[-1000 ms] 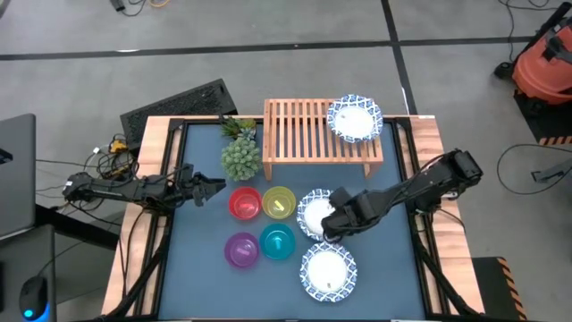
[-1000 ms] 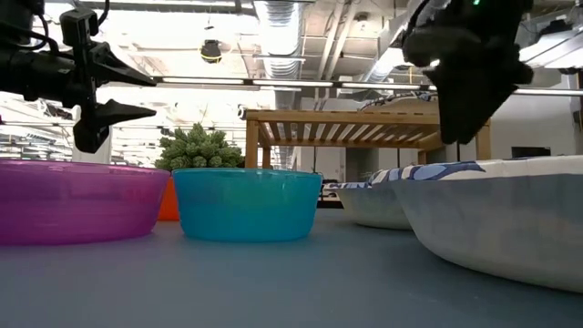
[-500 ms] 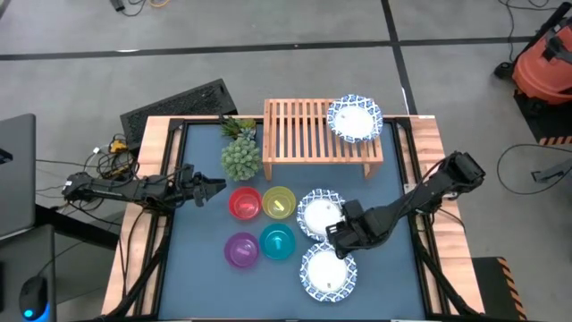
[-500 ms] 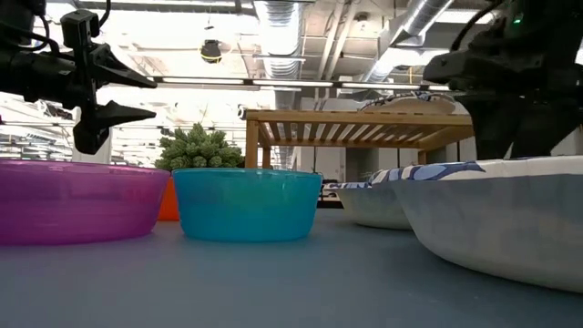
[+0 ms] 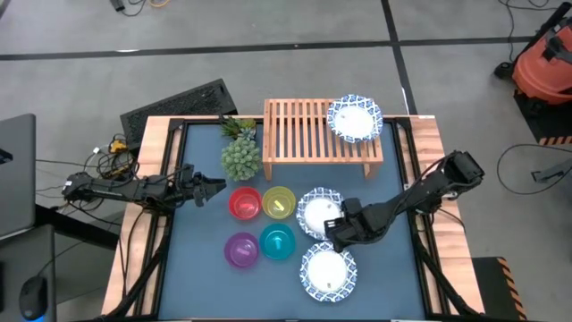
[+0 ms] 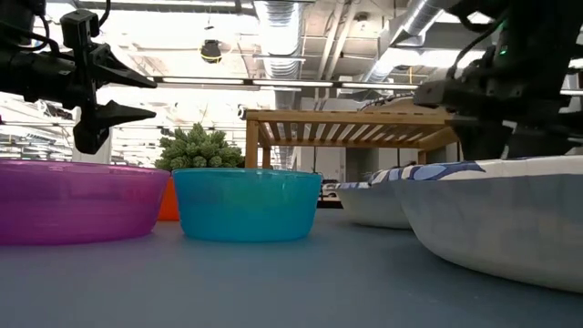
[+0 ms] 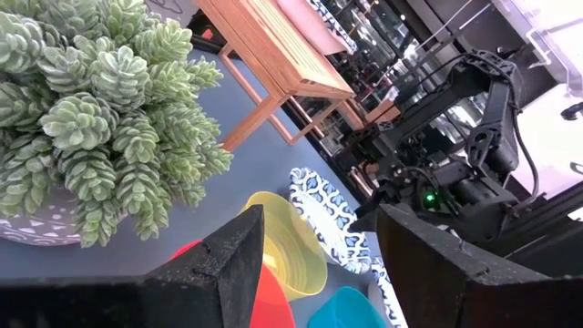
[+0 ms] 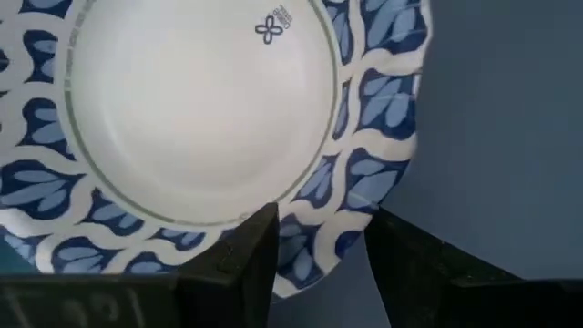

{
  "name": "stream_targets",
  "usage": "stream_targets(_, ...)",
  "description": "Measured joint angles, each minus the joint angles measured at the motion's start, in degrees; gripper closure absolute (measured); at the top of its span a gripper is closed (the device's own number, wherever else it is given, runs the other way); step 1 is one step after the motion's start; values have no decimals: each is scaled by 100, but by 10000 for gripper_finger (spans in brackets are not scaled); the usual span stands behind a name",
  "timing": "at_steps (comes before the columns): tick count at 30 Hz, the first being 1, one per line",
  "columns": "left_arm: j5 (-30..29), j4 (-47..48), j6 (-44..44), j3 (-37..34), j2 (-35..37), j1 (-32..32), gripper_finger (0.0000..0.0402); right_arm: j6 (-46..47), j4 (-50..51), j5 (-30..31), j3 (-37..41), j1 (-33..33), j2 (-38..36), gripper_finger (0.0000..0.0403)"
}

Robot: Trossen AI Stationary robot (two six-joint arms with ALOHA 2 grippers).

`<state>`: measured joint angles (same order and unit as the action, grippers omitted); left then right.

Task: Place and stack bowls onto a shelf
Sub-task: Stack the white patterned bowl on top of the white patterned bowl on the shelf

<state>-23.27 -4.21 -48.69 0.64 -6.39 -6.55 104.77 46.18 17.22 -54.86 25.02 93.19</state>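
Two white bowls [image 5: 322, 215] lie just right of the table's [image 5: 393, 277] middle from above — one more [image 5: 355, 118] on the shelf's [image 5: 304, 134] right end. Our right gripper [image 5: 332, 230] hovers between them. Its wrist view: fingers [image 8: 241, 260] parted astride a patterned rim. Left gripper [image 5: 219, 186], spread, waits by the plant [image 5: 239, 156].

Overhead view evenly lit, shadows soft and faint. Low view backlit: ceiling light strips [image 6: 273, 23] at 12 o'clock blow out, near white bowl [image 6: 496, 214] at 3 o'clock soft-focused. Left wrist view overexposed toward 2 o'clock.
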Motion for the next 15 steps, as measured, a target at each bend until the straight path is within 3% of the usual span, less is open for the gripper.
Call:
stream_targets(7, -20, 0, 97, 0, 0, 0, 205, 299, -140, -60, 217, -90, 0, 234)
stream_targets(15, -50, 0, 109, 0, 0, 0, 205, 162, -225, -53, 203, -294, -45, 379)
